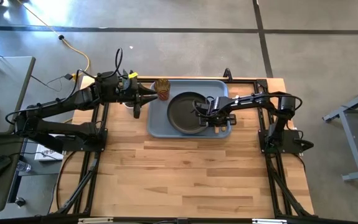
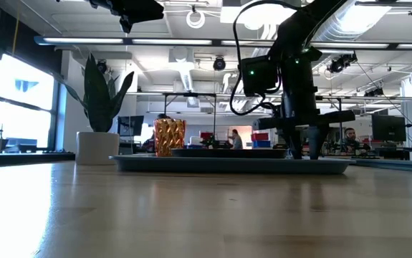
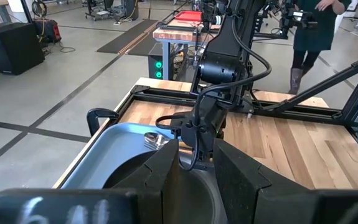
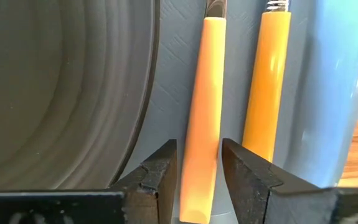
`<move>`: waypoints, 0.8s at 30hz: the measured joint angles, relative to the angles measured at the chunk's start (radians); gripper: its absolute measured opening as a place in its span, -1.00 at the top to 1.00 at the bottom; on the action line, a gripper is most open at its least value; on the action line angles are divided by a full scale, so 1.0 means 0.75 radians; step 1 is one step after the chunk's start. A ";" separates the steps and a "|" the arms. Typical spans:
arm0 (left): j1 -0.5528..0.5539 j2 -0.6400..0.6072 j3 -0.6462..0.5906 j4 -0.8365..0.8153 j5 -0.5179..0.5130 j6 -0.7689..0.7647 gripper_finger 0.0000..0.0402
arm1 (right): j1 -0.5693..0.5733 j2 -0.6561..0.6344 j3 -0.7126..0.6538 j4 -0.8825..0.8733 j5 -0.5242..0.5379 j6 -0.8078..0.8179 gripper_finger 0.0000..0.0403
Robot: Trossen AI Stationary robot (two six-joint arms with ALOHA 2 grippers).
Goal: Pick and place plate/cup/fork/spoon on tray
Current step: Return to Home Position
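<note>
The blue-grey tray (image 1: 156,126) lies at the table's far middle. The dark plate (image 1: 182,112) rests on it, and the amber cup (image 1: 162,88) stands upright in the tray's far left corner. In the right wrist view the spoon (image 4: 205,93) and the fork (image 4: 266,81) lie side by side on the tray's floor (image 4: 174,62), right of the plate (image 4: 54,93). My right gripper (image 4: 199,149) points down at the spoon's handle and is part open around it. My left gripper (image 1: 149,93) hovers just left of the cup, open and empty. My right gripper has the spoon's orange handle (image 4: 201,146) near its free end between its two fingers, and the handle leaves some room in the gap between them. The fingers come from above, pointing down, and stand either side of the handle. The spoon lies flat on the tray beside the fork.
A white pot with a green plant (image 2: 97,143) stands left of the tray, near my left arm. The tray's low rim (image 2: 227,165) rings the tableware. Bare wooden table (image 1: 191,180) spreads toward the near edge. People stand in the room beyond.
</note>
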 joint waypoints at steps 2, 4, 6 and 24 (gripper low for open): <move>0.000 0.000 0.000 0.000 0.000 0.000 0.55 | 0.000 0.000 0.000 0.000 -0.001 -0.002 0.42; 0.000 0.000 0.000 0.000 0.000 -0.001 0.55 | 0.000 0.000 0.000 0.000 -0.008 -0.004 0.42; 0.000 0.000 0.000 0.000 0.000 -0.001 0.55 | 0.000 0.000 0.000 -0.001 -0.023 -0.003 0.42; 0.000 0.000 0.000 -0.001 0.000 -0.008 0.55 | 0.032 -0.001 0.198 -0.273 0.002 -0.014 0.41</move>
